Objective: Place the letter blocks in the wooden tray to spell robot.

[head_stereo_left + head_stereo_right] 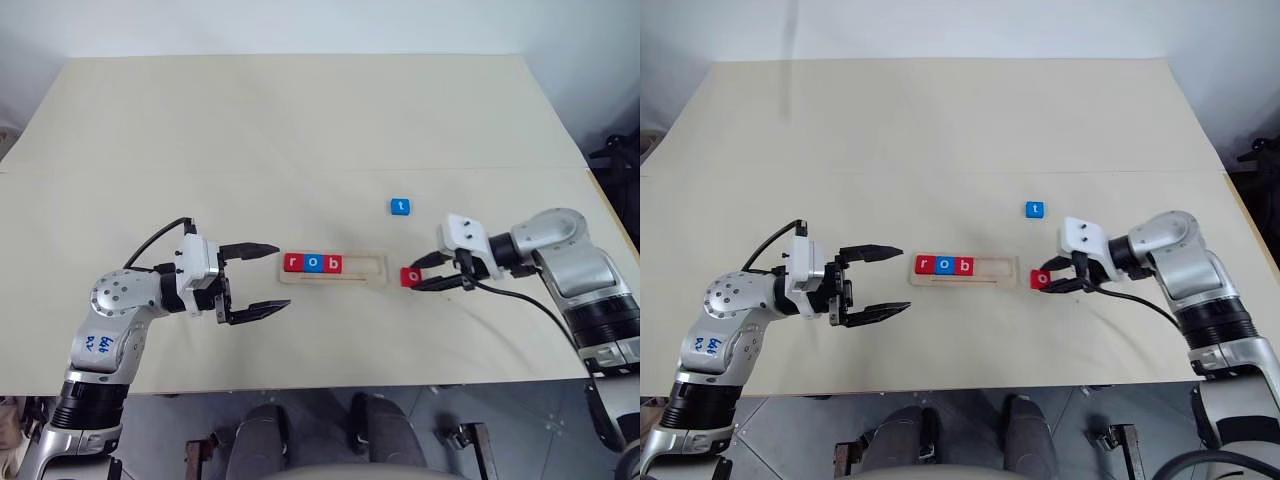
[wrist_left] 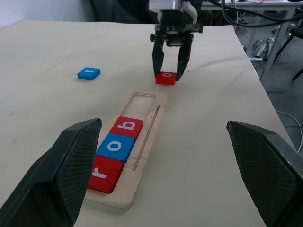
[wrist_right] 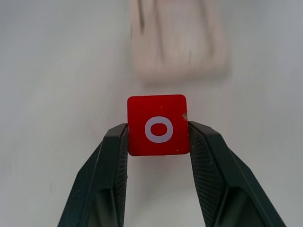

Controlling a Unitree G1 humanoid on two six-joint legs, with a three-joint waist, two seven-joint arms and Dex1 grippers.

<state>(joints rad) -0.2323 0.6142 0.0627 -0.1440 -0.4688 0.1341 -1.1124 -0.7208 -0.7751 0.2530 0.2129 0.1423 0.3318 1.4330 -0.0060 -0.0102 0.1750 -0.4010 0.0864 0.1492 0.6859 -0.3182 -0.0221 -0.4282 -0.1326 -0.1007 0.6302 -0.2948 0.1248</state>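
Observation:
The wooden tray (image 1: 362, 268) lies mid-table with three letter blocks in its left part: red r (image 1: 293, 263), blue o (image 1: 314, 263), red b (image 1: 335, 263). Its right part is bare. Just past the tray's right end, my right gripper (image 1: 414, 277) points left and is shut on a red o block (image 3: 158, 125), one finger pressed against each side. A blue t block (image 1: 400, 206) lies alone on the table behind them. My left gripper (image 1: 283, 277) hangs open, with nothing in it, just left of the tray's left end.
The tabletop is a wide pale board with a seam running across it behind the blue t block. Its front edge (image 1: 330, 382) is close below both arms. A black cable trails from each wrist.

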